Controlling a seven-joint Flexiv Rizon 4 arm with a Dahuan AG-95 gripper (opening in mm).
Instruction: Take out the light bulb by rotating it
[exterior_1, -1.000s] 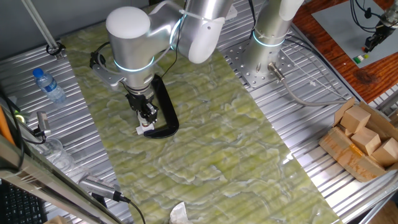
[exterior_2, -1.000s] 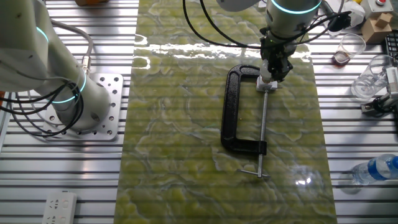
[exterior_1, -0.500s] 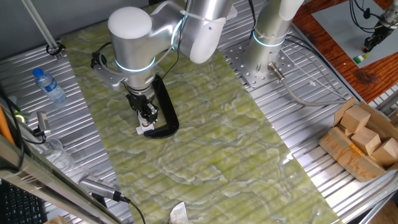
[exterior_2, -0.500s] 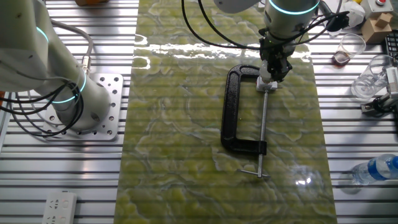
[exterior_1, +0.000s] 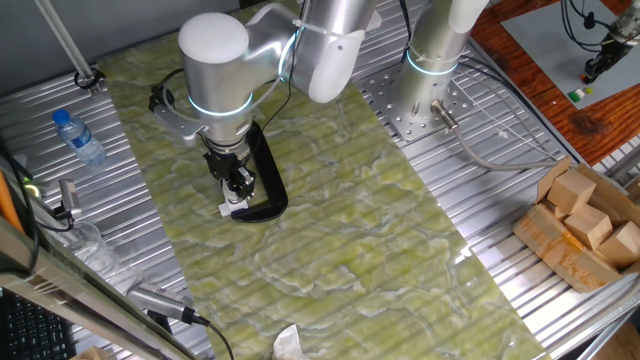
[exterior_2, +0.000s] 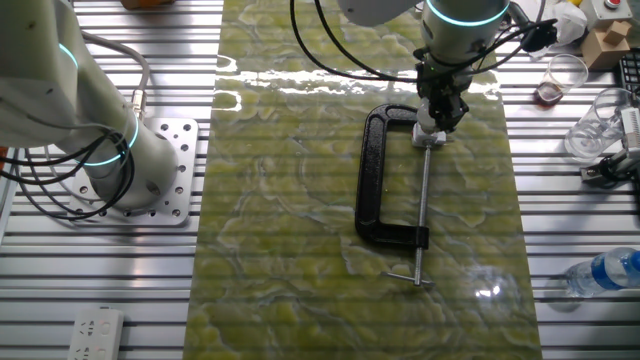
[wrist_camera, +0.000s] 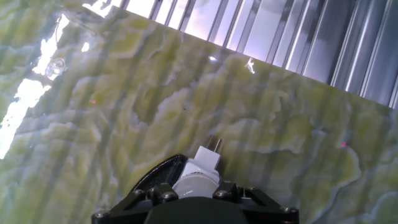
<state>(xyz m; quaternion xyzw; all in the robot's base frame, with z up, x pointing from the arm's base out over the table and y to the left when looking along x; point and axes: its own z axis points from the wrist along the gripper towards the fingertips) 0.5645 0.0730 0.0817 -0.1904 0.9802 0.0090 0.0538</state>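
The small white light bulb (wrist_camera: 194, 184) sits between my gripper's fingers (wrist_camera: 163, 195) in the hand view, with the white boxy socket piece (wrist_camera: 207, 158) just beyond it. My gripper (wrist_camera: 194, 190) is shut on the bulb. In one fixed view the gripper (exterior_1: 237, 193) points down at the socket (exterior_1: 228, 209), which is held in the black C-shaped clamp (exterior_1: 266, 180). In the other fixed view the gripper (exterior_2: 433, 117) stands over the socket (exterior_2: 428, 136) at the top of the clamp (exterior_2: 374, 170), above its screw rod (exterior_2: 422, 210). The fingers partly hide the bulb in both fixed views.
A water bottle (exterior_1: 78, 137) lies on the left rails, also seen low right in the other fixed view (exterior_2: 605, 272). A box of wooden blocks (exterior_1: 585, 225) stands at the right. A second arm's base (exterior_2: 130, 160) and glass cups (exterior_2: 600, 125) flank the green mat (exterior_2: 300, 220).
The arm's wrist has shifted slightly, as if turning over the socket. The gripper stays in place on the bulb; the clamp has not moved.
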